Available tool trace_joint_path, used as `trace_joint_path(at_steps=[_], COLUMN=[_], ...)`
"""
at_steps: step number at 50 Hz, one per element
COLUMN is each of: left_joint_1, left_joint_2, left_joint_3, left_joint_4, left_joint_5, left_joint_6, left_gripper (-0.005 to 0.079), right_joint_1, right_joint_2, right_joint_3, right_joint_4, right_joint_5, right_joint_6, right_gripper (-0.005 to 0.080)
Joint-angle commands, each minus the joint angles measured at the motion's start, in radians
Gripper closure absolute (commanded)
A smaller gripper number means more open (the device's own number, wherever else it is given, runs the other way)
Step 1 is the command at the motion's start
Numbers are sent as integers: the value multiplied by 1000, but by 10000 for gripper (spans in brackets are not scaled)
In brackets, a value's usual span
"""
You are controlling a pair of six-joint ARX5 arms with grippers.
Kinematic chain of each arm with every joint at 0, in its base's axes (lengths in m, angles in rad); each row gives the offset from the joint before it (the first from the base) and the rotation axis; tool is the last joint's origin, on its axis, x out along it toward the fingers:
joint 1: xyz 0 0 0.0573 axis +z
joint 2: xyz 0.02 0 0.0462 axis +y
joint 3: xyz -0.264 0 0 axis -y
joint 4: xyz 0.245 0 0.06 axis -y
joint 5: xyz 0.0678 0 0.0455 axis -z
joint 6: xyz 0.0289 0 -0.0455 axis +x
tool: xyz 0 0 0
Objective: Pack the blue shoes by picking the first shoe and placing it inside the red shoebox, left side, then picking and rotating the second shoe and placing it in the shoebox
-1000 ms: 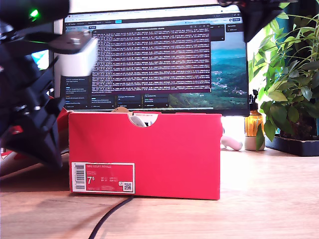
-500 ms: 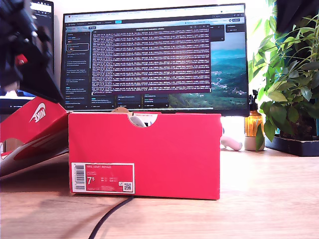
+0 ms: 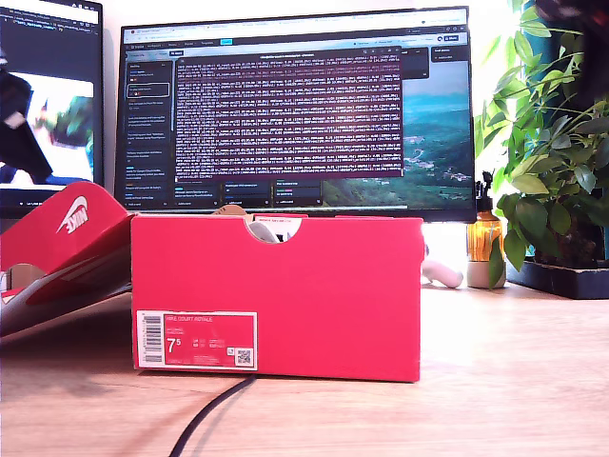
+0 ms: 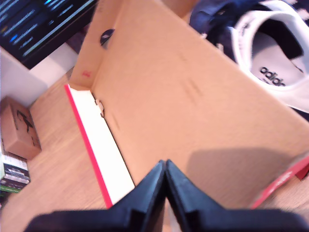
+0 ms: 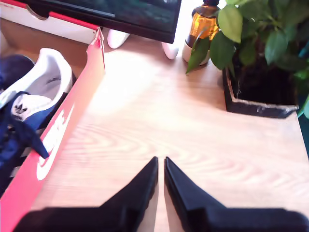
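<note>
Your blue shoes (image 5: 24, 104) sit inside the red shoebox (image 3: 285, 295); my first gripper (image 4: 165, 166) and my second gripper (image 5: 161, 162) are both pinched closed, holding nothing.

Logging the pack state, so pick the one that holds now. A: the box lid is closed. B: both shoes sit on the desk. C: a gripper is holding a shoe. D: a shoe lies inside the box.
D: the second wrist view shows a shoe lying inside the box, while my second gripper is shut on nothing over the desk.
</note>
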State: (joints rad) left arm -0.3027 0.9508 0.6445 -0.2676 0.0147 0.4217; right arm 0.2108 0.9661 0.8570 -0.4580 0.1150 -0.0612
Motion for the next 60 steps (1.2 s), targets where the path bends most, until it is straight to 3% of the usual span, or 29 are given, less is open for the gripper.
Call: trace_joint_path(at_steps=[1, 9, 26, 38, 43, 48, 54, 60], left_joint_1=[24, 89, 113, 113, 113, 113, 112, 110], left_joint_2=[-22, -23, -68, -154, -176, -179, -179, -179], left_joint_3=[1, -3, -26, -141, -169, -186, -242, -307], left_joint_4=[10, 6, 41, 197, 246, 267, 354, 414], left_joint_5=[21, 89, 89, 68, 71, 83, 86, 101], left_joint_6=[-30, -104, -245, -297, -299, -315, -368, -370], left_gripper=[761, 761, 761, 761, 761, 761, 761, 761], right_joint_1=[2, 2, 2, 2, -10, -33, -42, -53], right_joint_2=[-49, -137, -299, -312, -312, -312, -312, -312], right_joint_3=[-39, -166, -381, -455, -549, -629, -673, -697], right_joint_4=[39, 93, 336, 424, 544, 636, 662, 666], right_joint_5=[8, 59, 80, 139, 192, 169, 47, 49], right_joint_6=[26, 39, 36, 32, 36, 35, 32, 16], right_gripper=[764, 764, 764, 764, 764, 764, 764, 764])
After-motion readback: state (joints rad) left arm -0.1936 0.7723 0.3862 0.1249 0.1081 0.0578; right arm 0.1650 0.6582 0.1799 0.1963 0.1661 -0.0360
